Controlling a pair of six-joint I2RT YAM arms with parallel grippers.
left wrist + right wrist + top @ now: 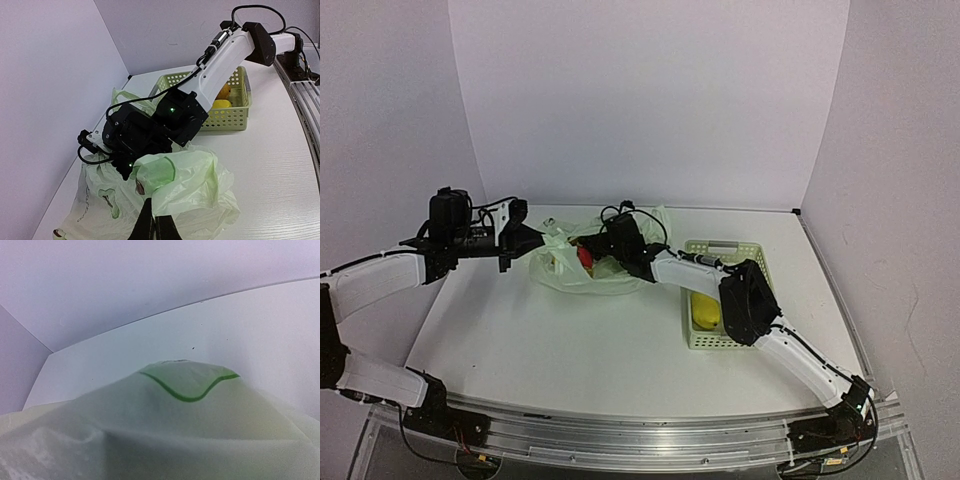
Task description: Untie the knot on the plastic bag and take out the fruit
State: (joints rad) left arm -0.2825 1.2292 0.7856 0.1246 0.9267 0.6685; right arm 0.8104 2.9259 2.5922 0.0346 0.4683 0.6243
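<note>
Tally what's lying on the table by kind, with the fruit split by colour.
plastic bag: 1
basket: 1
yellow fruit in the basket: 2
red fruit in the bag's mouth: 1
Total: 5 visible; the bag may hide more fruit.

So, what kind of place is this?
Probably a robot test bench in a lab: bare white walls around a white table, a left arm and right arm bolted to a metal rail, and a plastic bag and basket as props.
</note>
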